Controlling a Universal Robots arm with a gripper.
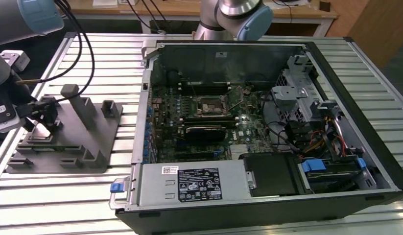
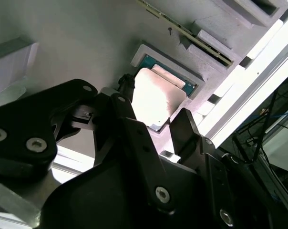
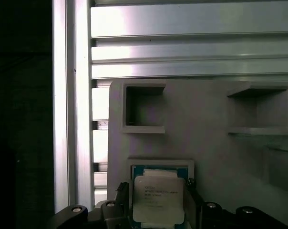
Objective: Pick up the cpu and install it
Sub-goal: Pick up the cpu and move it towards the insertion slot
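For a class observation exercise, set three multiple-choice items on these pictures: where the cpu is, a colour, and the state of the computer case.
1. Where is the cpu? A in the computer case; B held in mid-air; C in a recess of the tray.
2. What colour is the cpu's top? A silvery; B black; C gold.
3. How is the computer case? A shut; B open, motherboard showing; C wrapped up.
Key: C, the tray's walls frame it in the first wrist view; A, it shines pale metal; B, the motherboard shows in the exterior view.

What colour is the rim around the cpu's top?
Blue-green; the cpu shows it best in the first wrist view.
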